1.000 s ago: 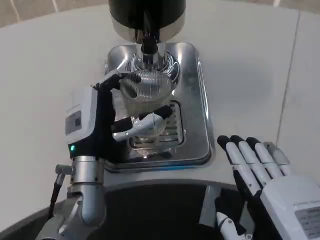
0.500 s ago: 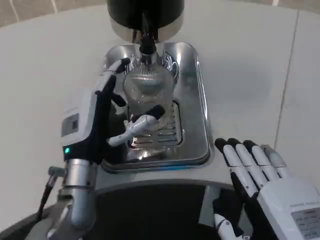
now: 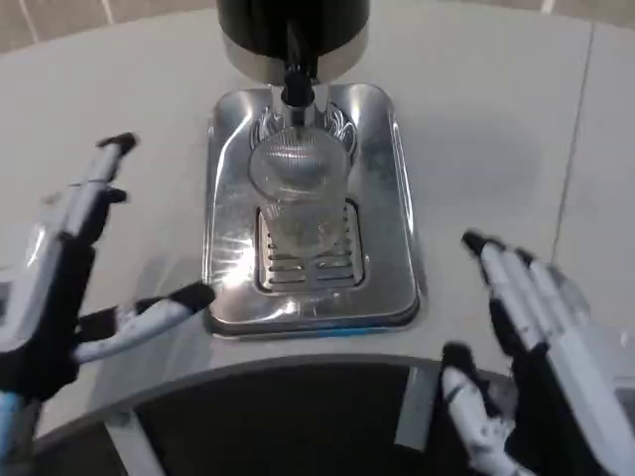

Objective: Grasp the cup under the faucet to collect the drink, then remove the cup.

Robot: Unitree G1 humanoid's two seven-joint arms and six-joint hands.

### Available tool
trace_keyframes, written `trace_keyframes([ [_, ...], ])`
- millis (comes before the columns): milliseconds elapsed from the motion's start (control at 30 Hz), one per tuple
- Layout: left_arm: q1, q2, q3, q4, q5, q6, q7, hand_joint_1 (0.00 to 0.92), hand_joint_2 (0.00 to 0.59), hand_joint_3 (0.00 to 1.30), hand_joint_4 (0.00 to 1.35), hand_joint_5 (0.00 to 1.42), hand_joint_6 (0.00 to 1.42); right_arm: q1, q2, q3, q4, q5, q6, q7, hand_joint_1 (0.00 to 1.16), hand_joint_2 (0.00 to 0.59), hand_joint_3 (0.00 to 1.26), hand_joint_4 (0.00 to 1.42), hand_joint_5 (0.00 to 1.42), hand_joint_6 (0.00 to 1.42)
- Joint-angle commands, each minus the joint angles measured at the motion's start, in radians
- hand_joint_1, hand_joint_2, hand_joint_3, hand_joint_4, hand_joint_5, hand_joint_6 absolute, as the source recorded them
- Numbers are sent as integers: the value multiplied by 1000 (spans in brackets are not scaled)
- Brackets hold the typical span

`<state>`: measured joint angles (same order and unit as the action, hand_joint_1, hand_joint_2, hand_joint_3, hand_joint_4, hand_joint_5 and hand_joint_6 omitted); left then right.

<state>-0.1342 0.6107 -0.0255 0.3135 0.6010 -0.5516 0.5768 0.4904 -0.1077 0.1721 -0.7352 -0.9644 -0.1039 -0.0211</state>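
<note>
With the clear ribbed cup (image 3: 299, 198) standing free on the drip tray (image 3: 392, 198) under the faucet (image 3: 296, 91), between both spread, empty hands, the left hand (image 3: 69, 268) needed a level sideways reach to wrap it.

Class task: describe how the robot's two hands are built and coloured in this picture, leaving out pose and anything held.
The left hand has a white back over a black inner body, with slim white fingers tipped in black. The right hand shows a white back plate and fingers that are black along the sides with pale grey-white tops and black tips. No cable or readable marking is visible on either.
</note>
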Motion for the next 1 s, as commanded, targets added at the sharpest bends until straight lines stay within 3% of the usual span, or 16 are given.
trace_keyframes([
  [33, 122, 50, 43, -125, 17, 48, -100, 3, 46, 0, 0, 76, 81, -102, 47, -17, 10, 118, 57, 25, 85, 583, 0, 0, 0, 0],
  [100, 163, 57, 51, -163, 20, 63, -139, 0, 58, 0, 0, 7, 16, -153, 73, -16, 28, 180, 91, 40, 85, 582, 0, 0, 0, 0],
  [300, 250, 70, 64, -234, 57, 82, -205, 0, 78, 0, 0, 0, 0, -310, 144, 13, 96, 307, 168, 56, 93, 583, 0, 0, 0, 0],
  [433, 287, 52, 64, -271, 130, 165, -210, 0, 92, 0, 0, 0, 0, -433, 211, 40, 134, 398, 223, 58, 132, 586, 0, 0, 0, 0],
  [700, 309, 45, 60, -292, 149, 190, -217, 0, 91, 0, 0, 0, 0, -633, 244, 97, 205, 515, 275, 14, 179, 586, 0, 0, 0, 0],
  [833, 311, 40, 68, -296, 145, 197, -212, 0, 92, 0, 0, 0, 0, -704, 238, 120, 233, 559, 278, -8, 185, 586, 0, 0, 0, 0],
  [1000, 314, 32, 83, -313, 162, 225, -196, 0, 96, 0, 0, 0, 0, -804, 261, 146, 283, 632, 255, -40, 194, 586, 0, 0, 0, 0],
])
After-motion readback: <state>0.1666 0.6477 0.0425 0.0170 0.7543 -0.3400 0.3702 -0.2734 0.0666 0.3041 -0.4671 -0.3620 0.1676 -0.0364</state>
